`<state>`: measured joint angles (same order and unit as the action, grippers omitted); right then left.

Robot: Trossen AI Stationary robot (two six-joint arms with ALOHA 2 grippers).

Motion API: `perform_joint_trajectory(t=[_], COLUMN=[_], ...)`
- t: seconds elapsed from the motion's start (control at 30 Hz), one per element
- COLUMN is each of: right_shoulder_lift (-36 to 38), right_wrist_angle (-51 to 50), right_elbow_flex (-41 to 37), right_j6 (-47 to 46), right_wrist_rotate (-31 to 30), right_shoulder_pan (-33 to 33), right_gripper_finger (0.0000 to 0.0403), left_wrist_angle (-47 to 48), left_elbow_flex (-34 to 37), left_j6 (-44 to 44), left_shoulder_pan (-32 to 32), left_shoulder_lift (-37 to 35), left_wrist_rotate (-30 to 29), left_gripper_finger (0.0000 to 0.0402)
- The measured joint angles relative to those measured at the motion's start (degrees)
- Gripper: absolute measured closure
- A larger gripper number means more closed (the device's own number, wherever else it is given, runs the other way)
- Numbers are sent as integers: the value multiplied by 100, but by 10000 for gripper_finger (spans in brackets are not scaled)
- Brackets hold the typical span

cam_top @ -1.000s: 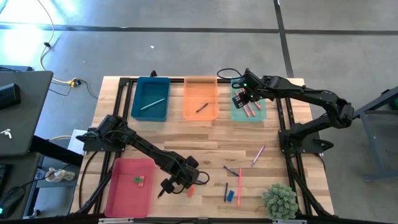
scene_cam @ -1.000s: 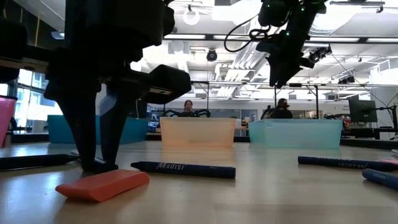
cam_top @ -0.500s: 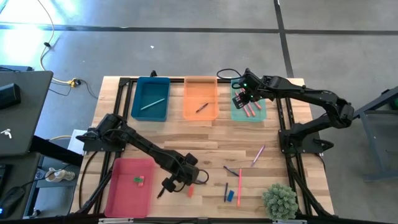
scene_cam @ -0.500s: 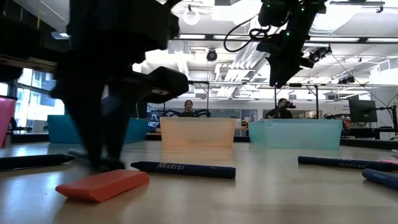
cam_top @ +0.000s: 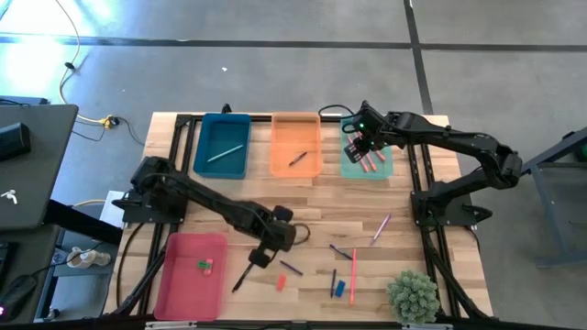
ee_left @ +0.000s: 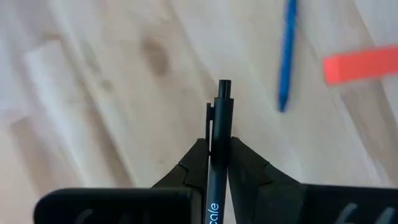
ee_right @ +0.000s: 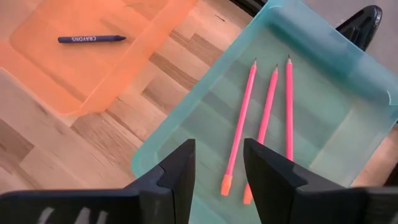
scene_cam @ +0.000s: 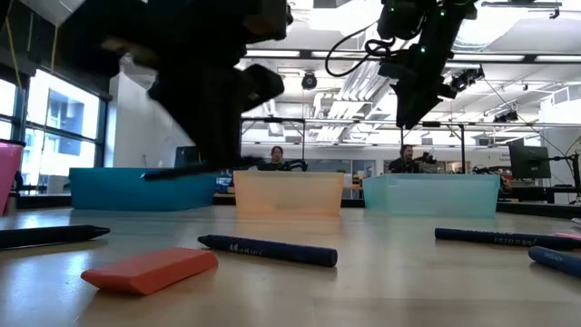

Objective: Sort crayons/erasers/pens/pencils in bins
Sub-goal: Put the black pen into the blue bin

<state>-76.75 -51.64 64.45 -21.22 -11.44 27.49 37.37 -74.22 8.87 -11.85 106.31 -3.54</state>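
Observation:
My left gripper [cam_top: 264,257] hangs over the table's near middle, shut on a black pen [ee_left: 219,124]. In the low view the black pen [scene_cam: 195,170] is well above the wood. My right gripper [cam_top: 359,147] waits open above the mint green bin [cam_top: 367,158], which holds three pink pencils [ee_right: 267,118]. The teal-blue bin [cam_top: 222,145] holds a silver pen [cam_top: 223,153]. A dark crayon [ee_right: 92,38] lies in the orange bin [cam_top: 296,144]. Small erasers [cam_top: 204,267] lie in the pink-red bin [cam_top: 191,273]. My left gripper pinches the black pen's barrel [ee_left: 217,163] between its two fingers, a little behind the clip and push-button end [ee_left: 224,87], which sticks out past them. The fingers come from above, slanting down, and lie across the pen. It hangs about level, clear of the table.
Loose on the wood near the front lie a dark stick [cam_top: 243,278], an orange eraser [cam_top: 282,281], a blue crayon [cam_top: 291,269], a red-pink pencil [cam_top: 352,275], blue pieces [cam_top: 337,286] and a pink stick [cam_top: 381,226]. A small plant [cam_top: 413,295] stands at the near right corner.
My left gripper has risen from the table top and gone toward the far and right edges, rolling as it went. The black pen has come up with it, lifted clear. The blue crayon beside it has turned a little.

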Motion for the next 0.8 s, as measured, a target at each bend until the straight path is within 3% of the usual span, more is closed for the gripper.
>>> perform_joint_trajectory(t=[0.4,0.7,0.8], right_shoulder_lift=[2,4,4], right_wrist_angle=[-41,-36,-36], right_elbow_flex=[0,0,0], right_j6=[224,324,305], right_wrist_rotate=[74,72,72], right_shoulder_pan=[0,0,0], right_gripper_finger=[274,274,274], left_wrist_angle=[-484,-1736,-2000], left_elbow_flex=[-4,-15,-9], left_j6=[-812,-1142,-1130], left_shoulder_pan=[1357,2545,2809], left_shoulder_lift=[-776,-993,-1058], left_wrist_rotate=[-647,-620,-318], left_gripper_finger=[378,378,378])
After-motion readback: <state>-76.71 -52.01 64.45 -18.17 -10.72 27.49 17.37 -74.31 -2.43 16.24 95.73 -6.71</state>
